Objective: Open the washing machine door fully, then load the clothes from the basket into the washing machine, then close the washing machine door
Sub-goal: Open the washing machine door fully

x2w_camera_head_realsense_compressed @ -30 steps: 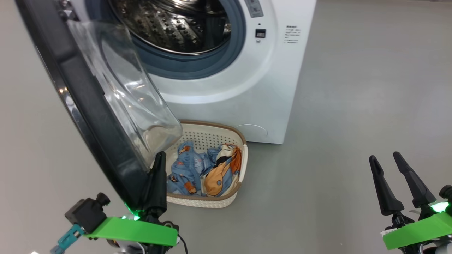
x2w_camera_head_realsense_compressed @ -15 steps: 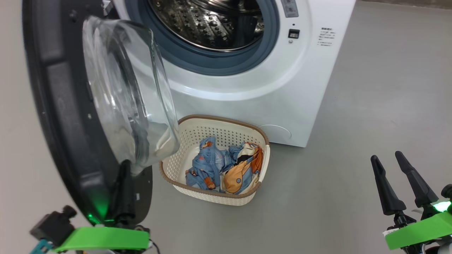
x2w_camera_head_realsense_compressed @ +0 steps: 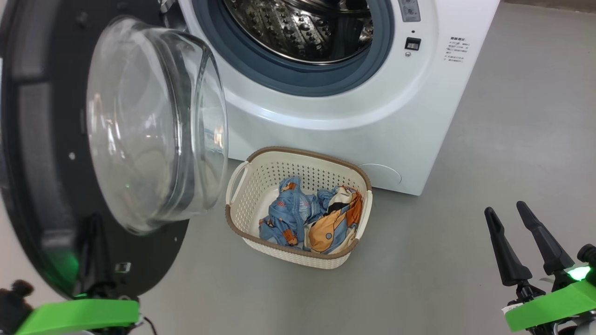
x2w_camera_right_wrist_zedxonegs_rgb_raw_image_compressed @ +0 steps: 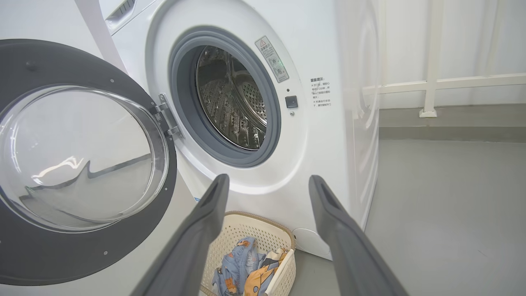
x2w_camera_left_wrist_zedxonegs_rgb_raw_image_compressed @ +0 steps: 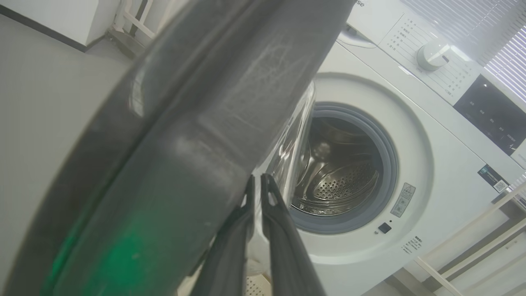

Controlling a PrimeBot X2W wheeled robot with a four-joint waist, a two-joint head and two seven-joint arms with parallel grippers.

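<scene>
Black-rimmed washing machine door (x2w_camera_head_realsense_compressed: 37, 139) stands wide, my left gripper (x2w_camera_left_wrist_zedxonegs_rgb_raw_image_compressed: 257, 187) pressed against it with fingers together; opening looks nearly finished. Next, my right gripper (x2w_camera_head_realsense_compressed: 505, 207), fingers apart, should reach the clothes (x2w_camera_head_realsense_compressed: 302, 218).

Apparent warning triangle (x2w_camera_right_wrist_zedxonegs_rgb_raw_image_compressed: 263, 42) on washing machine (x2w_camera_right_wrist_zedxonegs_rgb_raw_image_compressed: 296, 135)

1. The washing machine (x2w_camera_head_realsense_compressed: 335, 135) is coloured white, its seal (x2w_camera_head_realsense_compressed: 307, 80) grey-blue.
2. The washing machine door (x2w_camera_head_realsense_compressed: 32, 163) is rimmed glossy black.
3. The basket (x2w_camera_head_realsense_compressed: 302, 173) is coloured cream, brown-rimmed, perforated.
4. The clothes (x2w_camera_head_realsense_compressed: 288, 218) are printed blue, orange, cream.
</scene>
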